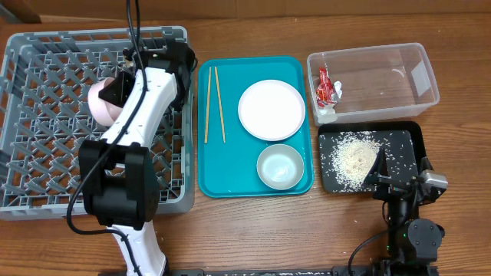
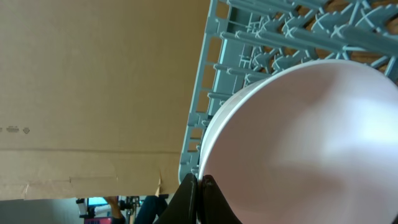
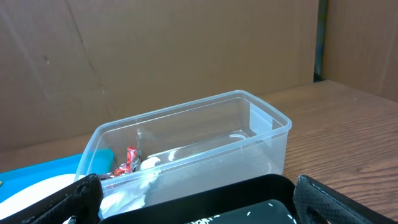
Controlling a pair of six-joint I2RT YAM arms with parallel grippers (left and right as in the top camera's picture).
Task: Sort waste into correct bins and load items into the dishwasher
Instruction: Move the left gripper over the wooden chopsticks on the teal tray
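No legible text; sauce packet (image 1: pixel 325 86) print unreadable.

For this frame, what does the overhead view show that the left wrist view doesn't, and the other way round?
Overhead only: the teal tray carrying the white plate, chopsticks and a small pale bowl; the clear tub holding the red packet; the black tray with rice.
Left wrist only: the left gripper shut on the pink bowl at its rim, with a brown cardboard wall beyond.
Both: the pink bowl over the grey rack.
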